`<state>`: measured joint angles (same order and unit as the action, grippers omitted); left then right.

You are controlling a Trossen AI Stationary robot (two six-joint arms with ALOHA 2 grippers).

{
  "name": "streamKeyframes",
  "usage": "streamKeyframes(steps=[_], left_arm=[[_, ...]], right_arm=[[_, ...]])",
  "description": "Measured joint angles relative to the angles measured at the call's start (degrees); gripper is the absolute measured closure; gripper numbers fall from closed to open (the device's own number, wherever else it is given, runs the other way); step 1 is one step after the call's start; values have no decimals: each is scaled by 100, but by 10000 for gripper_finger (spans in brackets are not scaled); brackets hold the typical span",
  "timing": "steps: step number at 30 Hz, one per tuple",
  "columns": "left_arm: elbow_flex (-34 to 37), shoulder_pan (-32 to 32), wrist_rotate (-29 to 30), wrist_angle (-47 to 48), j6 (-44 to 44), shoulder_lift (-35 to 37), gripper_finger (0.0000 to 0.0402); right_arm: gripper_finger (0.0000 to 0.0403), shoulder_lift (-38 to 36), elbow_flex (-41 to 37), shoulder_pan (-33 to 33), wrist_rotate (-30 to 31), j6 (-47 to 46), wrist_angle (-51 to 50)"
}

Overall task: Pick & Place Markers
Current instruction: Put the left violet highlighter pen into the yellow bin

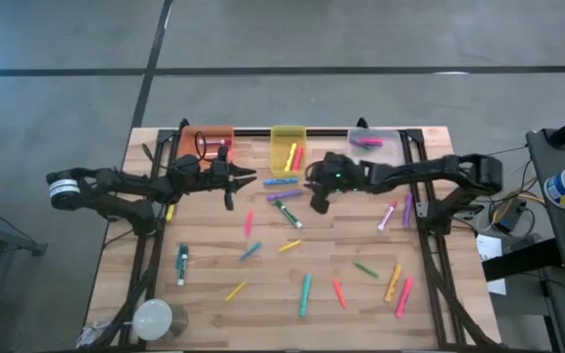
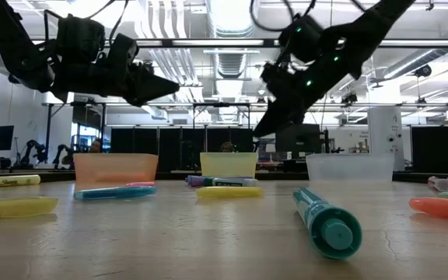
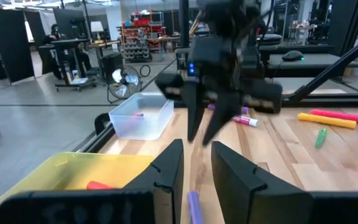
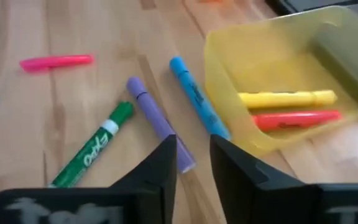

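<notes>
The right gripper (image 4: 191,165) is held empty, fingers parted, above the purple marker (image 4: 159,124) beside the yellow bin (image 4: 229,50), probably lined up for picking. The left gripper (image 3: 196,171), fingers likewise spread with nothing between them, is parked near the orange bin (image 1: 214,134). Other markers are scattered across the table (image 1: 439,324).

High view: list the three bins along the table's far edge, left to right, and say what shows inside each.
Orange bin, a marker with a pink end → yellow bin, yellow and red markers → clear bin, pink marker.
</notes>
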<state>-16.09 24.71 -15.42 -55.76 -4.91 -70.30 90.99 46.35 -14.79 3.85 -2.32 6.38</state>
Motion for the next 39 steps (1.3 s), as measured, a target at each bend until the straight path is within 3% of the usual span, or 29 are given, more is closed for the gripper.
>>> streamKeyframes(steps=[12, 23, 32, 39], left_arm=[[3, 24, 2, 20, -101, 0, 324], [3, 26, 4, 41, -96, 0, 324], [14, 30, 99, 49, -94, 0, 324], [14, 33, 768, 47, -129, 0, 324]], right_arm=[[240, 1655, 1667, -22, 15, 797, -1509], [270, 2573, 2588, -22, -3, 984, -2512], [338, 2359, 2643, -20, 41, 841, -3001], [327, 1517, 2624, 2, 541, 137, -3373]])
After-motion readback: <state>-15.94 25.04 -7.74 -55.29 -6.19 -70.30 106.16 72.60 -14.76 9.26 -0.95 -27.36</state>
